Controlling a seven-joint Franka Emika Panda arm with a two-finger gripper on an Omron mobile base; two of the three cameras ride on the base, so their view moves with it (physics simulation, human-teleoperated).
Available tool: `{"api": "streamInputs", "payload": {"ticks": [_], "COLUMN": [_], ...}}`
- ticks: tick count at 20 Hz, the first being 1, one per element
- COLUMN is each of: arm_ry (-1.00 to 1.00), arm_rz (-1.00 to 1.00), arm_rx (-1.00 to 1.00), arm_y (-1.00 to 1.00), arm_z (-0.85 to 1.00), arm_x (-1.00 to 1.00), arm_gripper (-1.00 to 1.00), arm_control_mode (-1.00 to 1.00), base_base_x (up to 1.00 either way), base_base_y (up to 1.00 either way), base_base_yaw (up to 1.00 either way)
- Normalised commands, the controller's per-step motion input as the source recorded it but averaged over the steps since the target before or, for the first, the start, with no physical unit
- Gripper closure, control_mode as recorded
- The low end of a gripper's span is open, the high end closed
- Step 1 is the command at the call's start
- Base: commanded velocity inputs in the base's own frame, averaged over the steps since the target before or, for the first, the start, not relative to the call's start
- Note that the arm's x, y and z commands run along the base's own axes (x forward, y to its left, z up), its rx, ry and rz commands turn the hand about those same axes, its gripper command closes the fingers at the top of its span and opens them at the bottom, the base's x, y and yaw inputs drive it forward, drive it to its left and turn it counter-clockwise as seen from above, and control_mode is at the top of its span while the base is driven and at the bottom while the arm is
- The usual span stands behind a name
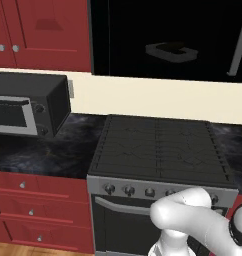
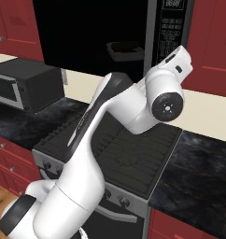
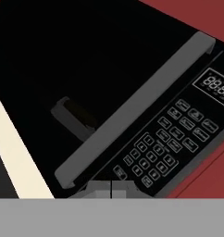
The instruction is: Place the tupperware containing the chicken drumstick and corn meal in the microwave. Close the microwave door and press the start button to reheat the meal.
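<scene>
The tupperware [image 1: 171, 51] already sat inside the dark cavity of the microwave [image 2: 94, 35], so the placing step looked done, and the door-closing step appeared to be in hand. The gripper [image 3: 111, 187] had its fingers pressed together, holding nothing, close under the keypad [image 3: 167, 141]. Ahead of it and slightly to one side ran the long grey bar handle [image 3: 137, 109] of the microwave door [image 3: 93, 69]; whether that door was fully shut could not be told. The next move probably called for nudging the door home, then pressing the start button with the closed tips. Below the tool lay the stove [image 1: 160, 150], set in a dark speckled counter [image 1: 40, 155], with a small countertop oven [image 1: 28, 105] and red cabinets [image 1: 40, 32] off to the side.
</scene>
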Motion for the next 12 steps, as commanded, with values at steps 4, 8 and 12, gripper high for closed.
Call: {"api": "streamInputs", "payload": {"ticks": [4, 8, 12], "arm_ry": [0.01, 0.00, 0.00], "arm_rz": [0.00, 0.00, 0.00], "arm_rx": [0.00, 0.00, 0.00], "arm_y": [0.00, -0.02, -0.14], "arm_z": [0.00, 0.00, 0.00], "arm_x": [0.10, 0.09, 0.06], "arm_gripper": [1.00, 1.00, 1.00], "arm_control_mode": [-1.00, -1.00, -1.00], "base_base_x": [0.00, 0.00, 0.00], "base_base_y": [0.00, 0.00, 0.00], "base_base_yaw": [0.00, 0.00, 0.00]}}
